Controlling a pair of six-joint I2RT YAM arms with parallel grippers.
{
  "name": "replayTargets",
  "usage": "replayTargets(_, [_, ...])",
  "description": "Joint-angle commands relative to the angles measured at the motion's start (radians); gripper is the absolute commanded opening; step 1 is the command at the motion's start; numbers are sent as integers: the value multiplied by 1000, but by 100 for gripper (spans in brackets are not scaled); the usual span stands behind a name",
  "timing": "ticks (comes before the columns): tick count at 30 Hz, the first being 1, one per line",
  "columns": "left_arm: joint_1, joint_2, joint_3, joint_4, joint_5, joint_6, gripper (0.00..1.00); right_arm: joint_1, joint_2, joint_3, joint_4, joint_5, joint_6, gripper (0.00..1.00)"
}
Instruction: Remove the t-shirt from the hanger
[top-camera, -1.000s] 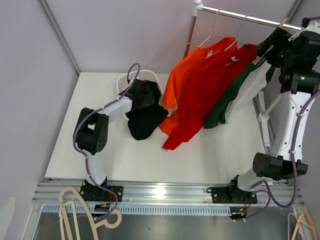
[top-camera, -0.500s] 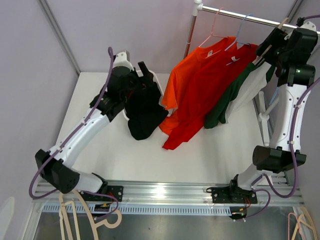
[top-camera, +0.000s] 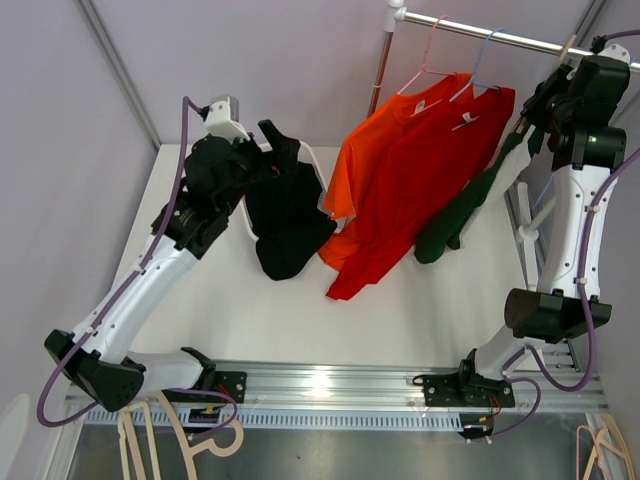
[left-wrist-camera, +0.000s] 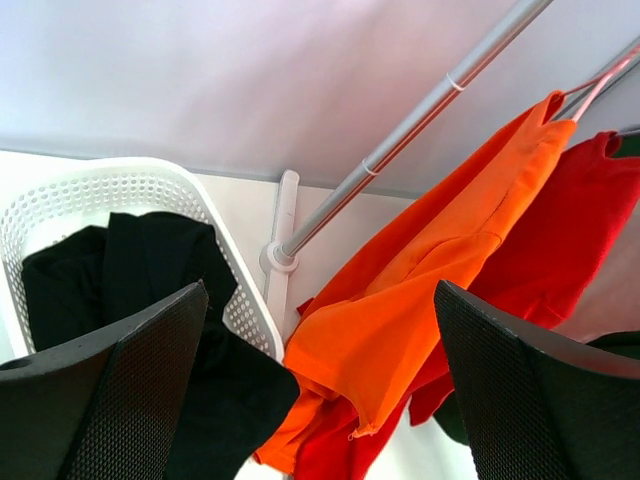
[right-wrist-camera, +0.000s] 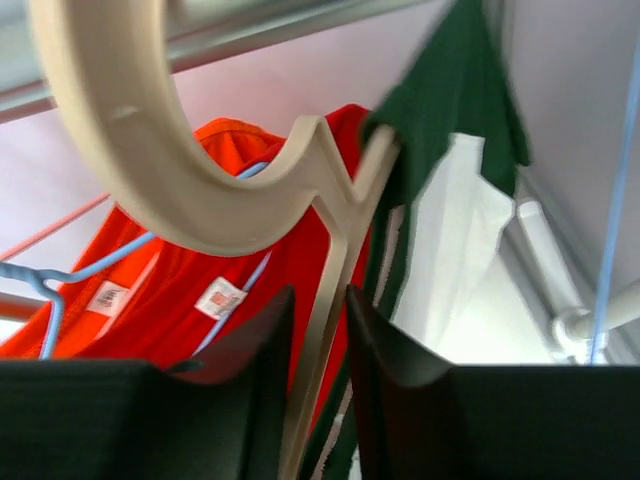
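A dark green t-shirt (top-camera: 470, 205) hangs from a beige hanger (right-wrist-camera: 150, 170) whose hook sits over the metal rail (top-camera: 500, 35) at the far right. My right gripper (right-wrist-camera: 318, 340) is up at the rail, shut on the hanger's stem just below the hook, with the green t-shirt (right-wrist-camera: 455, 110) draped right behind it. In the top view the right gripper (top-camera: 532, 108) is at the shirt's collar. My left gripper (left-wrist-camera: 320, 400) stands wide open and holds nothing; it hovers over the basket and faces the orange shirt.
An orange t-shirt (top-camera: 390, 170) on a pink hanger and a red t-shirt (top-camera: 470, 120) on a blue hanger share the rail. The white basket (left-wrist-camera: 130, 185) holds black garments (top-camera: 285, 230) that spill over its side. Spare beige hangers (top-camera: 150, 420) lie below the table's front rail.
My right jaws have narrowed onto the hanger stem, and the green t-shirt has swung and now hangs narrower. My left arm rose from the basket, shifting slightly toward the back.
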Motion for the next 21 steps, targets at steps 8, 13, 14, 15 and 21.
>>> replayTargets(8, [2,-27,-44,20,33,34,99,14,15,55,8,37,-22,12])
replayTargets(13, [2,-38,-54,25,34,39,100,14,33,69,8,36,-35,19])
replayTargets(14, [2,-39,-56,25,36,42,99,17,38,72,6,33,-39,18])
replayTargets(15, [2,-42,-57,25,34,43,100,17,43,83,5,33,-41,16])
replayTargets(21, [2,-44,-62,29,53,45,99,50,57,114,5,70,-73,0])
